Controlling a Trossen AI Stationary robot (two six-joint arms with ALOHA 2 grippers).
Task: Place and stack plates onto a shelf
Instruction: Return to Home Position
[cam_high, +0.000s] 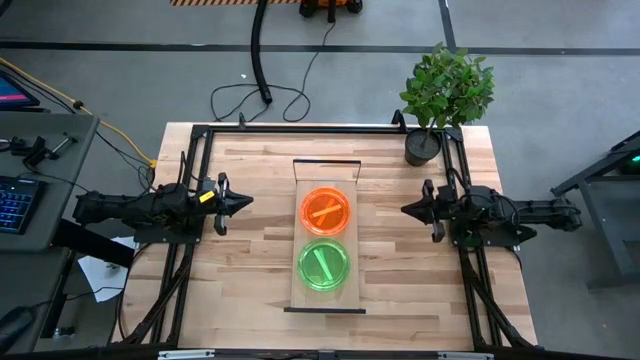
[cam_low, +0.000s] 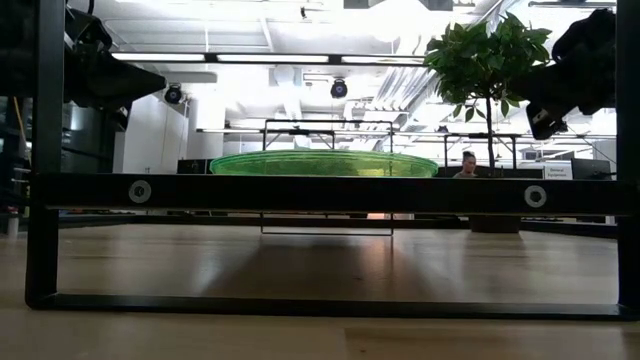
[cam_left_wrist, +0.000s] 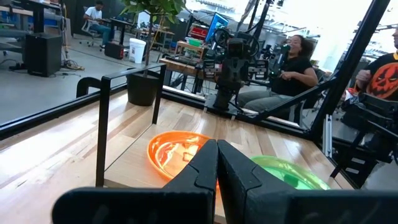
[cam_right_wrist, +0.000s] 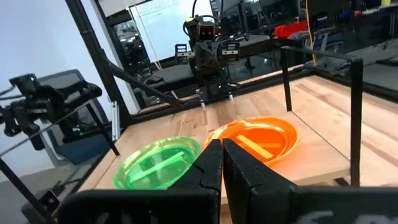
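Worktop (cam_high: 250, 260): butcher-block surface carrying the shelf, a potted plant and both arm bases.
Shelf (cam_high: 325, 172): light wood board with black end frames, lying along the worktop's centre line, from just short of the far edge toward the near edge.
Orange plates (cam_high: 326, 210): on the shelf, toward its far end, on the far side of the green ones. From above they read as one disc; the count in the pile cannot be told. Also seen in the left wrist view (cam_left_wrist: 174, 149).
Green plates (cam_high: 324, 264): on the shelf toward its near end, just beside the orange pile, rims close or touching. The count cannot be told. In the low view the green rim (cam_low: 322, 163) shows above the shelf's near end frame.
Left gripper (cam_high: 243, 201): between the worktop's left edge and the shelf, well apart from the plates, pointing at the shelf. Fingers (cam_left_wrist: 205, 168) pressed together, nothing between them.
Right gripper (cam_high: 408, 209): between the worktop's right edge and the shelf, facing the left one across the shelf. Fingers (cam_right_wrist: 239, 171) closed together, holding nothing.
Potted plant (cam_high: 447, 85): at the worktop's far right corner.
Background: seated person (cam_left_wrist: 298, 62) beyond the table.
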